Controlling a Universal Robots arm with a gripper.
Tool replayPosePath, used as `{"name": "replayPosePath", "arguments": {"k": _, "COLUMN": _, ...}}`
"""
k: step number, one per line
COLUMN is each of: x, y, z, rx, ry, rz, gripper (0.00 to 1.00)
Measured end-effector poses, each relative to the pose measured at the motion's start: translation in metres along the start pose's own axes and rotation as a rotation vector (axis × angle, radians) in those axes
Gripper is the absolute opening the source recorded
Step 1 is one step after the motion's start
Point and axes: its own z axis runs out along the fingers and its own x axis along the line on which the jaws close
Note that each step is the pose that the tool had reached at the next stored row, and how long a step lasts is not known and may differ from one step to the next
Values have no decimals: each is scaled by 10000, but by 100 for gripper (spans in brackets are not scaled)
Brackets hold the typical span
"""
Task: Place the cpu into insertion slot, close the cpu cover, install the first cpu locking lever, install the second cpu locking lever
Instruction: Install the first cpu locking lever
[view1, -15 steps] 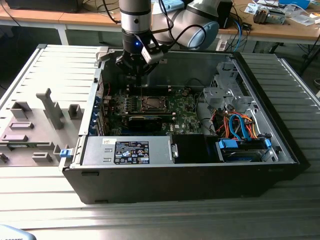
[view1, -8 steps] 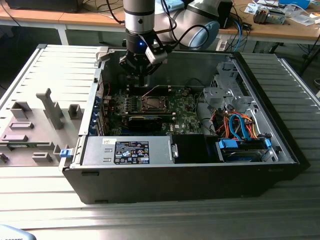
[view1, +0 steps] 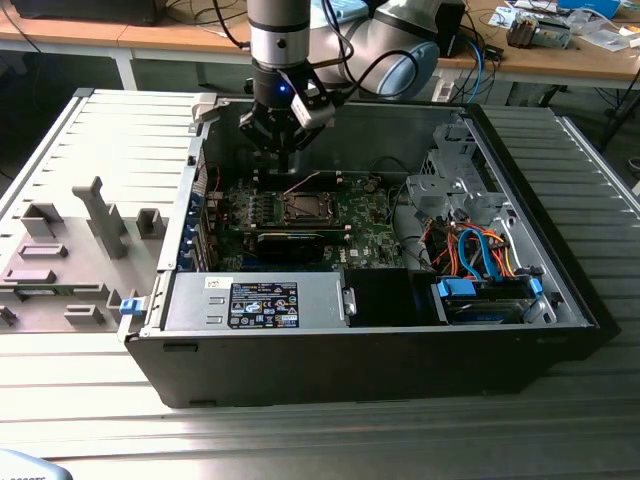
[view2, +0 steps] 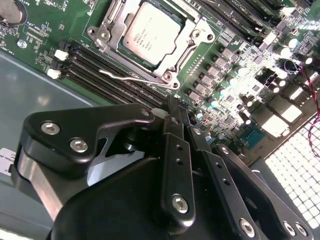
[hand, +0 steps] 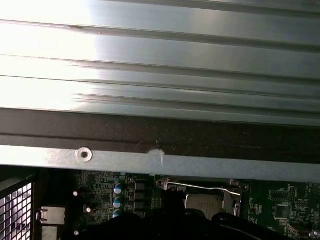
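Hanging inside the open computer case (view1: 560, 300), the gripper (view1: 283, 152) sits above the green circuit board (view1: 370, 235), just beyond the far edge of the insertion slot (view1: 304, 207) as the exterior view shows it. Its black fingers (view2: 176, 150) lie pressed side by side with no gap between them and nothing held, as the second wrist view shows.

The cpu (view2: 152, 32) lies flat in the insertion slot (view2: 150, 40), its grey-beige face turned up. Around the cpu the cpu cover (view2: 192, 37) lies down flat as a silvery frame, its square window showing the chip. Beside the slot, on the side nearest the fingers, a thin wire locking lever (view2: 132, 76) stands raised, slanting away from the frame's edge and out over the long black memory slots (view2: 95, 75). In the first wrist view the same lever (hand: 200, 187) stretches across the slot's edge, with the cpu (hand: 202, 202) partly hidden behind the dark gripper body.

Near the slot, toward the exterior view's right, stand a bundle of orange and blue cables (view1: 478, 250) and a silvery drive cage (view1: 445, 185). The case rests on a ribbed metal table (view1: 300, 430).
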Motion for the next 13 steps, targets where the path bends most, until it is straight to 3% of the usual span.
{"name": "replayPosePath", "arguments": {"k": 13, "x": 2, "y": -6, "z": 49, "rx": -20, "ry": 1, "rz": 77, "gripper": 11}}
